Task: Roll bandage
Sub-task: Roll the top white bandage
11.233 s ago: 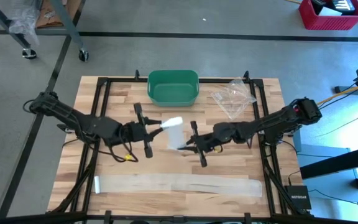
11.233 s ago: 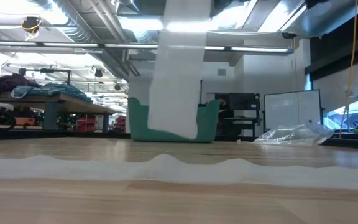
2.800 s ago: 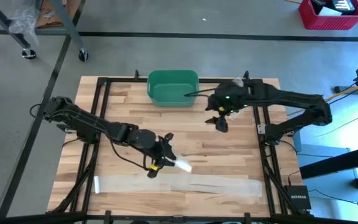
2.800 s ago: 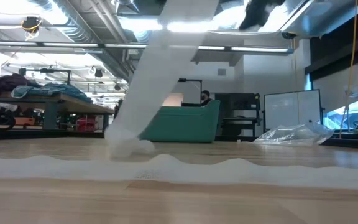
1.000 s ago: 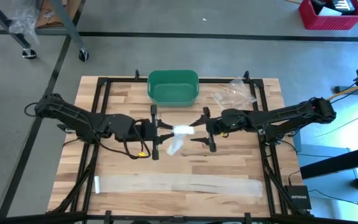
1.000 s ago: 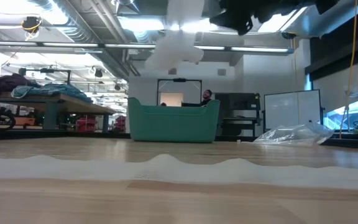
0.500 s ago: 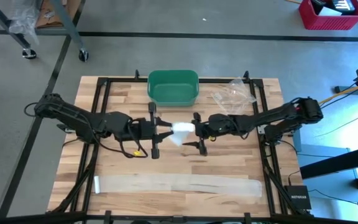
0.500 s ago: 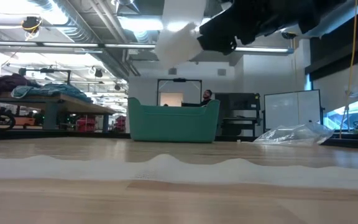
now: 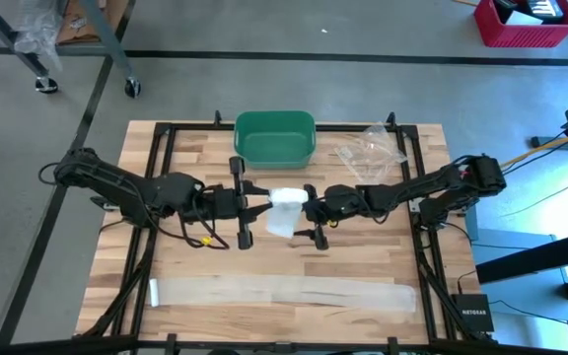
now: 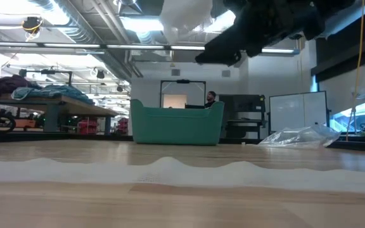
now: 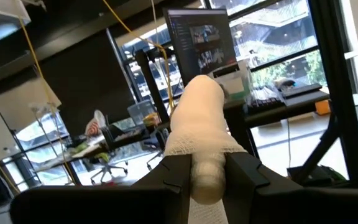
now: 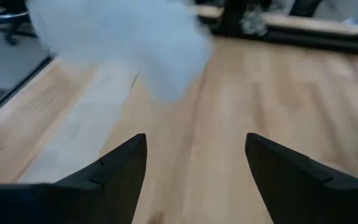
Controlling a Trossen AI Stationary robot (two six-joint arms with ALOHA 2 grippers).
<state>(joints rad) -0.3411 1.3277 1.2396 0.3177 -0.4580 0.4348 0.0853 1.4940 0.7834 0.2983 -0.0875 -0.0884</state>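
I am working over a wooden table [image 9: 166, 266], seen from above, with my two dark arms reaching toward each other at its middle. A long flat strip of bandage [image 9: 279, 292] lies along the near edge of the table; in the low view it shows only as a pale rippled band. At the far edge stands a green bin [image 9: 275, 138], and just to its right lies a crumpled clear plastic bag [image 9: 371, 151].

My left gripper [image 9: 249, 203] is clamped on a partly rolled bandage [image 9: 286, 207], held up off the table between my two arms. My left wrist camera shows the white roll [image 11: 199, 134] squeezed between my fingers [image 11: 178, 171], its far end pointing into the room.

My right gripper [image 9: 311, 211] is well below the roll with its fingers spread wide, holding nothing. They do not touch the roll. Its wrist camera shows a blurred white mass [image 12: 120, 46] at the upper left, and the table top beyond the two fingertips.

In the low view the roll [image 10: 185, 16] is cut off at the top edge.
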